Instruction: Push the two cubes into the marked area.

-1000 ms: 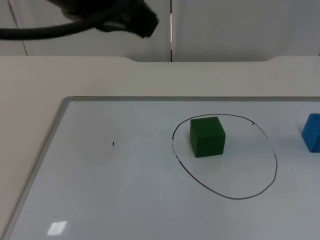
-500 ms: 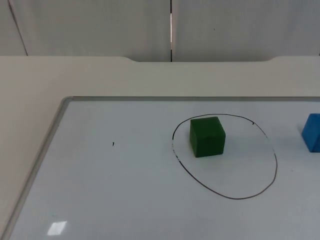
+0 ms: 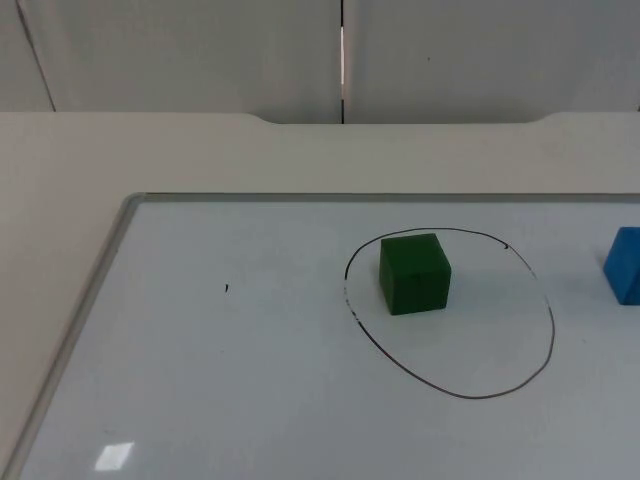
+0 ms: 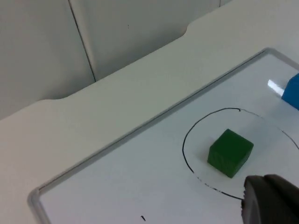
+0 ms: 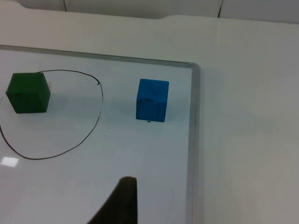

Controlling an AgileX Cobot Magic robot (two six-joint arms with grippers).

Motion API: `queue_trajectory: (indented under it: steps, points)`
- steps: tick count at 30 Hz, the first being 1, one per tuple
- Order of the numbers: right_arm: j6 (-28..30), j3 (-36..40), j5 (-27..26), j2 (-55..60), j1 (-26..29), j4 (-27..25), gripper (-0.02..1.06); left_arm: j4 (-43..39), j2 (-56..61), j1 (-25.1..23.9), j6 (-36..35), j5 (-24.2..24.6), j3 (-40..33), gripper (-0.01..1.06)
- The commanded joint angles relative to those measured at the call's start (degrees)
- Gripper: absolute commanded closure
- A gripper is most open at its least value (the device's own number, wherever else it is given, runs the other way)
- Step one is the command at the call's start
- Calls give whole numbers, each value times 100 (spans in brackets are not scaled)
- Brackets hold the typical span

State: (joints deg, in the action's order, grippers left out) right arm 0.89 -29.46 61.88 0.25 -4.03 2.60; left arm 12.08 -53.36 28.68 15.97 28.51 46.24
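Note:
A green cube sits inside the hand-drawn black oval on the whiteboard, close to the oval's far left side. A blue cube stands outside the oval, to its right, at the picture's right edge. The left wrist view shows the green cube within the oval line, and my left gripper hovers apart from it. In the right wrist view the blue cube stands between the oval and the board's right frame, well ahead of my right gripper.
The whiteboard's metal frame runs along its left and far sides; its right frame lies just beyond the blue cube. A small black mark is on the board's left part. The grey partition wall closes the table's far side.
The left arm, seen at the upper left one second ago, has pulled out of the top view. Both cubes stay where they were.

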Motion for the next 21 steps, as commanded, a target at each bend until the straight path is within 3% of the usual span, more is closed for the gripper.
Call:
queue_trajectory:
  steps: [1, 5, 10, 16, 20, 21]
  points:
    - [-1, 4, -15, -25, 32, 16, -1, 80, 277, -12, -127, -183, -299, 105]
    - [-1, 4, -15, -25, 32, 16, -1, 80, 823, -12, -190, -160, -692, 105]
    - [-1, 4, -15, -25, 32, 16, -1, 54, 1778, -12, -404, 239, -1144, 105]
    - [-1, 4, -15, -25, 32, 16, -1, -54, 2969, -12, -956, 954, -1490, 105]
    - [-1, 4, -15, -25, 32, 16, -1, -915, 3901, -12, -1858, 1748, -1492, 105]
    - [-1, 4, -15, -25, 32, 16, -1, -915, 3901, -12, -1858, 1748, -1492, 105]
